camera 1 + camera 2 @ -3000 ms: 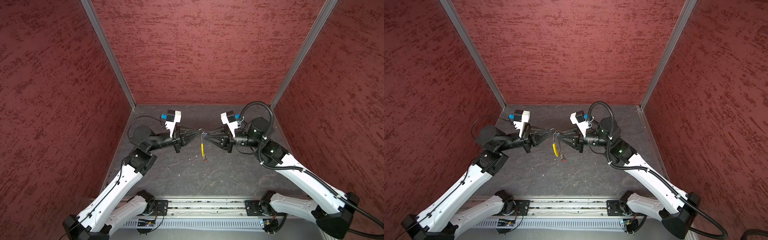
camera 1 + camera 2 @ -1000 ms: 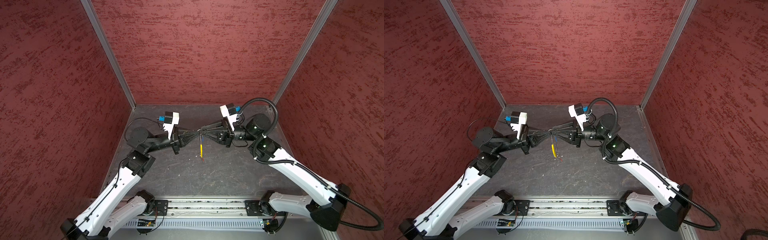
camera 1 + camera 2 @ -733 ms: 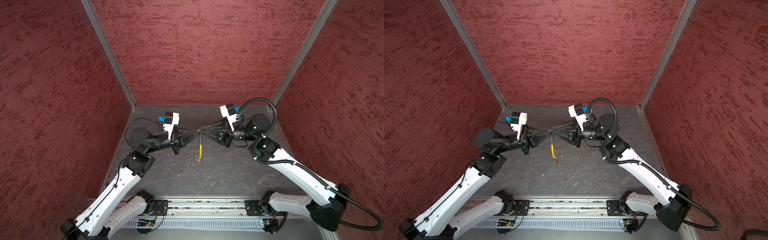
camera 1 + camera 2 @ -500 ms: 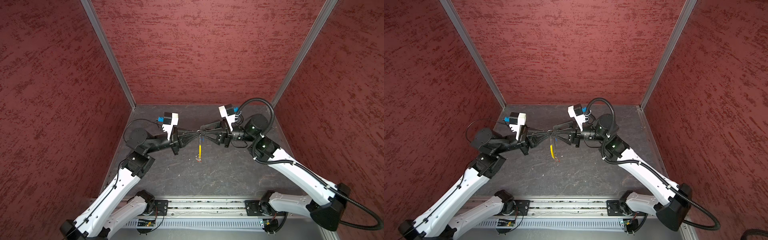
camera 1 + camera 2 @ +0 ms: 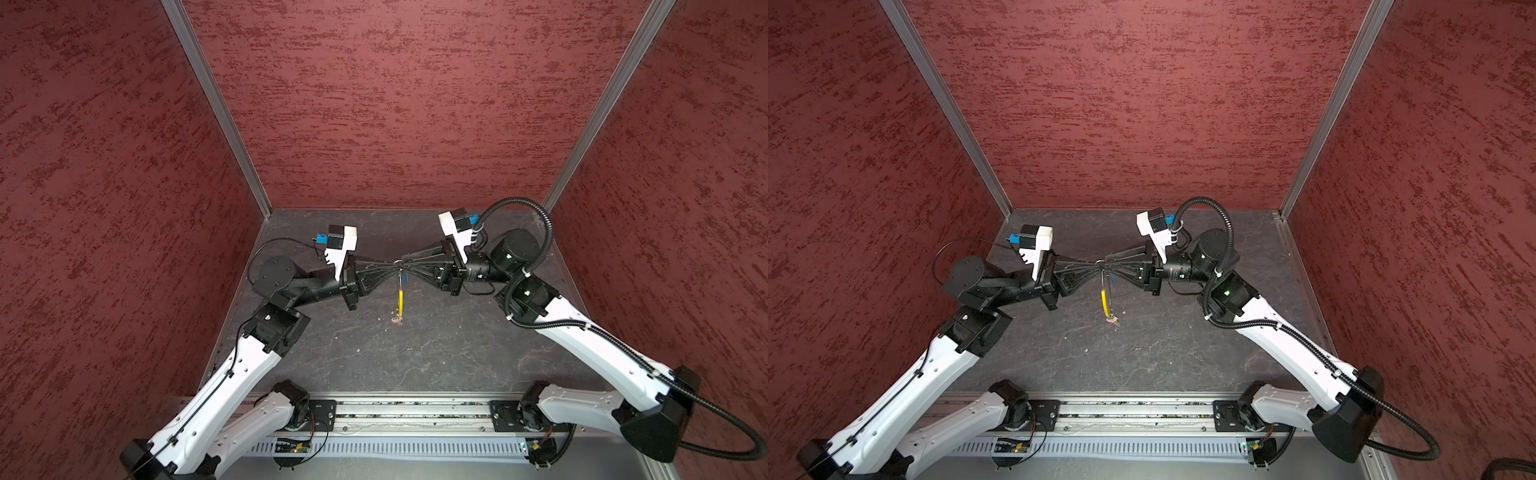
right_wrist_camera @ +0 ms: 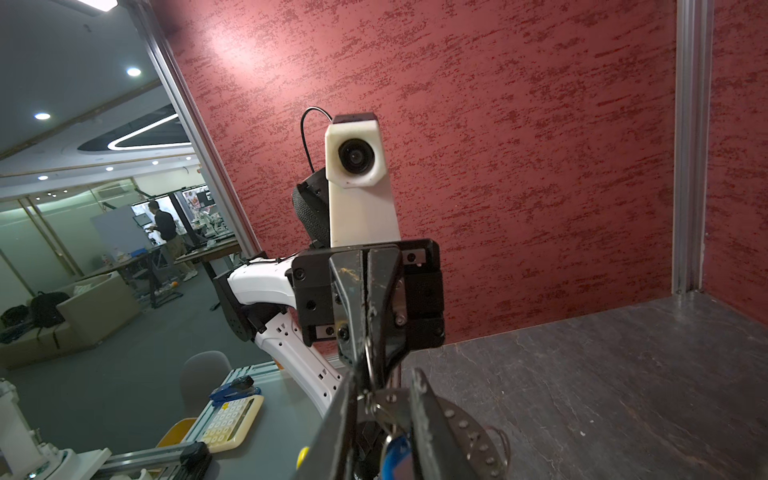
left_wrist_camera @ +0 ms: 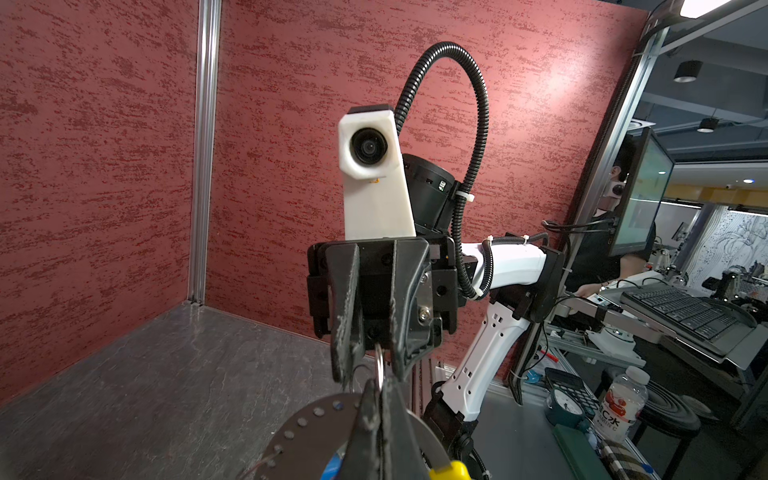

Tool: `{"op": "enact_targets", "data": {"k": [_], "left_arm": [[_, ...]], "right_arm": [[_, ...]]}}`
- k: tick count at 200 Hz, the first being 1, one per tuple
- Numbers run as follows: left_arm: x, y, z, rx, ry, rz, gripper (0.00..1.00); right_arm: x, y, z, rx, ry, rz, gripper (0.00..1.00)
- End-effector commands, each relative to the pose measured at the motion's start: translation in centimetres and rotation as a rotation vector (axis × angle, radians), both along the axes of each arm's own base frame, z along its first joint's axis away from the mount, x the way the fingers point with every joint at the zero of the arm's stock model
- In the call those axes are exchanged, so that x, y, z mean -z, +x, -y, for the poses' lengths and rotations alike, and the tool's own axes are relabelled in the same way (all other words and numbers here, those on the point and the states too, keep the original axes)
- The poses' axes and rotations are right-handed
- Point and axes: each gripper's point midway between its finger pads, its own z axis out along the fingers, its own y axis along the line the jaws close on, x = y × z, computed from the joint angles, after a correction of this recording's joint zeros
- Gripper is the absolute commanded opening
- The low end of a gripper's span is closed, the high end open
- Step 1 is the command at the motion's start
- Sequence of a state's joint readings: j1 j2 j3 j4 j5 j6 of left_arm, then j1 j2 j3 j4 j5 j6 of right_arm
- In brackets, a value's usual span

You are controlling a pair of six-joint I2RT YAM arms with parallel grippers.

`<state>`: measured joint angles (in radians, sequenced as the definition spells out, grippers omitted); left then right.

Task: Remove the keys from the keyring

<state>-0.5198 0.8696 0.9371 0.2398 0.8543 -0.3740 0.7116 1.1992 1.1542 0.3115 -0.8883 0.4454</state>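
White arms (image 5: 232, 374), black joints (image 5: 276, 274), ribbed cable (image 7: 482, 108)

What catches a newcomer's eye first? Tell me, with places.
The black left gripper and right gripper meet tip to tip above the middle of the dark grey table. Between them hangs the thin silvery keyring with a yellow plastic sleeve, its small red-headed metal key lowest.

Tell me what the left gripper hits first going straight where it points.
The left gripper pinches the keyring at its tips; just beyond, probably the right gripper, facing it almost tip to tip.

right end effector (image 5: 404, 264): jaws narrowed | keyring (image 5: 400, 297): dangling end drifted left
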Motion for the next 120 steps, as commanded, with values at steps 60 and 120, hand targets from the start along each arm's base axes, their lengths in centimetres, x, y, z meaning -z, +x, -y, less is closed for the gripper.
{"op": "enact_targets", "data": {"k": [60, 120], "left_arm": [[-0.73, 0.22, -0.43, -0.027, -0.029, 0.013, 0.0], [-0.55, 0.4, -0.35, -0.028, -0.027, 0.002, 0.0]], "right_arm": [[0.02, -0.88, -0.41, -0.064, 0.002, 0.011, 0.17], [-0.13, -0.9, -0.26, -0.054, 0.008, 0.016, 0.02]]}}
